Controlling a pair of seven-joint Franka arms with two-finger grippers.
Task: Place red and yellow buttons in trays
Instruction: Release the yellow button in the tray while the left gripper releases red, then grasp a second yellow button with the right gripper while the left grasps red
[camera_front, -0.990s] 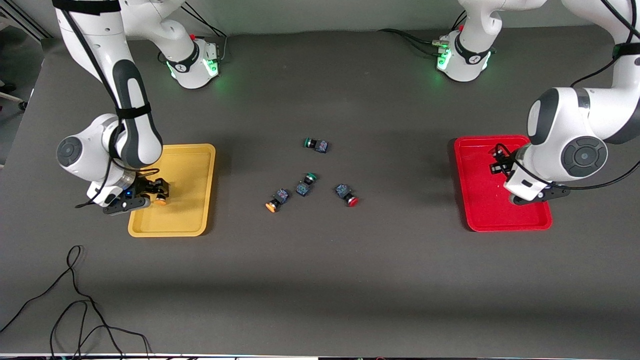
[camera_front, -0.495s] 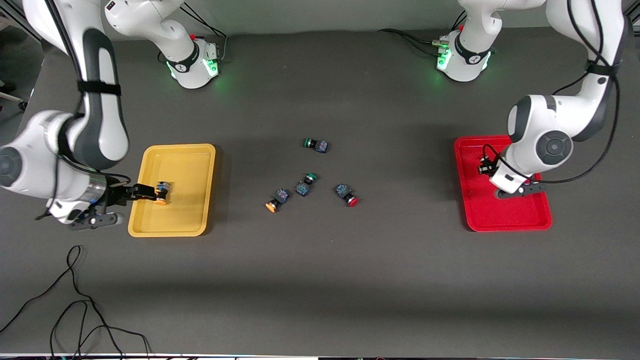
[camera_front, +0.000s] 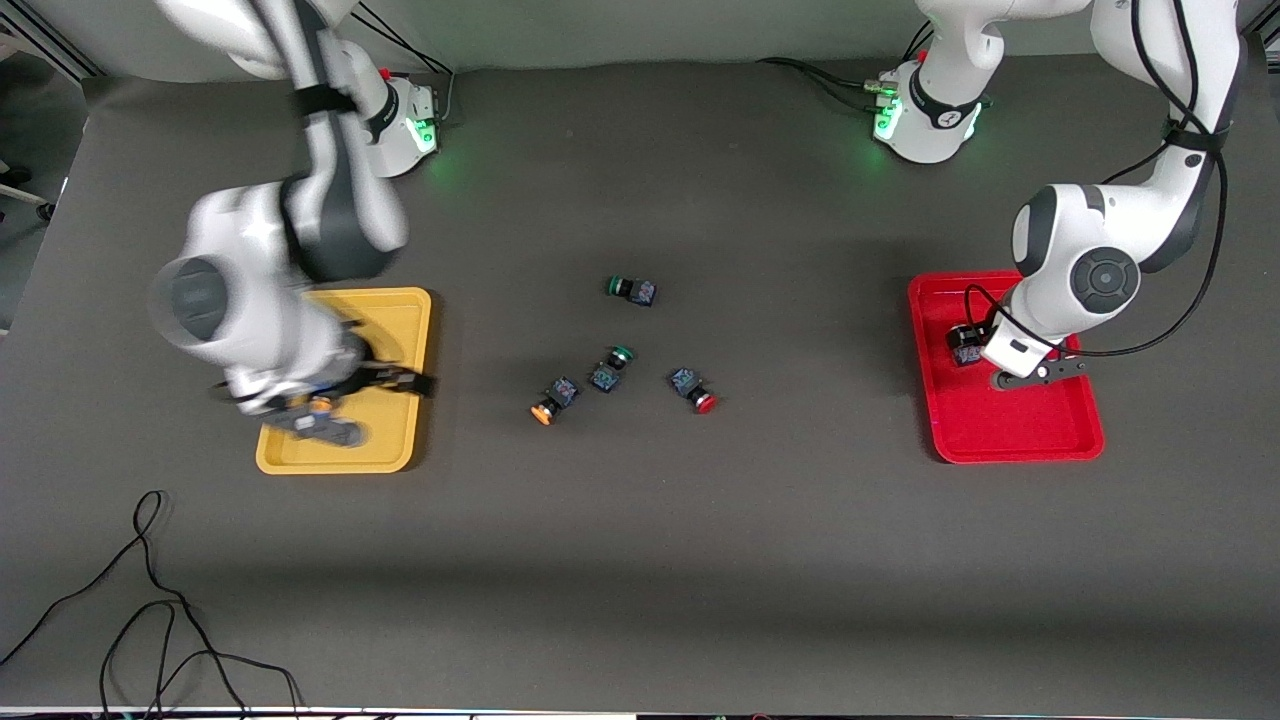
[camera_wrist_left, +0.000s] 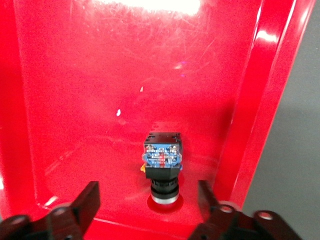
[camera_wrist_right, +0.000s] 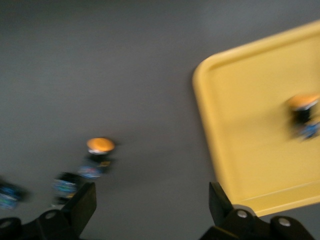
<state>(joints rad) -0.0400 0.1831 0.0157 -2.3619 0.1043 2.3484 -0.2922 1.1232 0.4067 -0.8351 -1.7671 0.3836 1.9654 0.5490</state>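
Your left wrist view shows one red-capped button (camera_wrist_left: 161, 167) lying free in the red tray (camera_wrist_left: 75, 100), left gripper (camera_wrist_left: 150, 210) spread open over it. The front view shows a yellow-capped button (camera_front: 320, 404) in the yellow tray (camera_front: 400, 310); right gripper (camera_wrist_right: 150, 210) open above the table (camera_front: 700, 560).

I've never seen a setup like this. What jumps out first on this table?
Two bright trays: a yellow tray at the right arm's end and a red tray at the left arm's end, each with one small button in it and a white arm above. The left gripper hangs open over the red-capped button in the red tray. Between the trays lies a small cluster of loose buttons with green, orange and red caps.
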